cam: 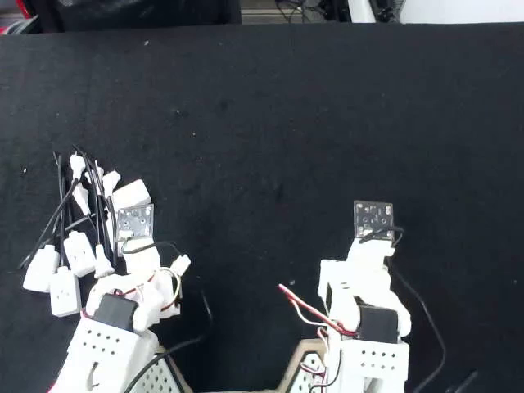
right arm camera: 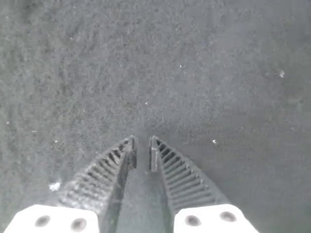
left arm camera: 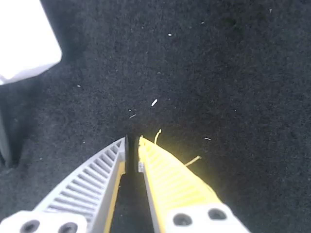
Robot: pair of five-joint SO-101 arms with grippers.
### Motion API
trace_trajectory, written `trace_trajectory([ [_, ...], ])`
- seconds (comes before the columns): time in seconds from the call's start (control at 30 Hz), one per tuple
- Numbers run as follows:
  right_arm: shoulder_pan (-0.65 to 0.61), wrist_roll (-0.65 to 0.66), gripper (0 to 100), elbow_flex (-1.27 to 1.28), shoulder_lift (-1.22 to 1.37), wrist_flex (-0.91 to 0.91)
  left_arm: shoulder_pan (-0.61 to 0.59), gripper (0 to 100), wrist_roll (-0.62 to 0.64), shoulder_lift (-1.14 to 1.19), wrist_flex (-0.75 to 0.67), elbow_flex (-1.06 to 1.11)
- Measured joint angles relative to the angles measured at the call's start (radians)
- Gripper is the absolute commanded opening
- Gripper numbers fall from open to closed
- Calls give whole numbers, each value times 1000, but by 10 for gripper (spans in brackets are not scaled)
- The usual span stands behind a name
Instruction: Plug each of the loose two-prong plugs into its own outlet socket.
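Observation:
A tangle of white two-prong plugs (cam: 79, 168) on black cables (cam: 61, 205) lies at the table's left, mixed with several white outlet sockets (cam: 64, 290). One white socket block (cam: 132, 195) sits just ahead of the left arm (cam: 131, 270) and appears as a white corner (left arm camera: 24, 43) in the left wrist view. My left gripper (left arm camera: 132, 141) hangs over bare black cloth beside that block, fingers together and holding nothing. My right gripper (right arm camera: 142, 143) is over bare cloth at the front right, far from the plugs, shut and empty.
The black cloth table (cam: 270, 123) stretches wide toward the back and centre. The right arm (cam: 368, 278) stands at the front right, with both arm bases and their red and black wires (cam: 303, 307) along the front edge.

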Motion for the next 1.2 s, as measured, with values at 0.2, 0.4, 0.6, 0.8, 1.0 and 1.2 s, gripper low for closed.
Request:
trace_trajectory([
  [0.2,-6,0,53,0,0,0,0,62,0,0,0,0],
  [0.4,-6,0,53,0,0,0,-2,65,0,0,0,0],
  [0.6,-6,0,56,0,0,0,-83,66,5,0,-5,0],
  [0.8,-6,-2,57,0,0,-51,-253,66,3,9,-123,5],
  [1.0,-6,-2,57,0,0,-91,-410,66,-158,14,-173,5],
  [1.2,-6,180,57,0,0,-226,-603,67,-499,14,-155,-147],
])
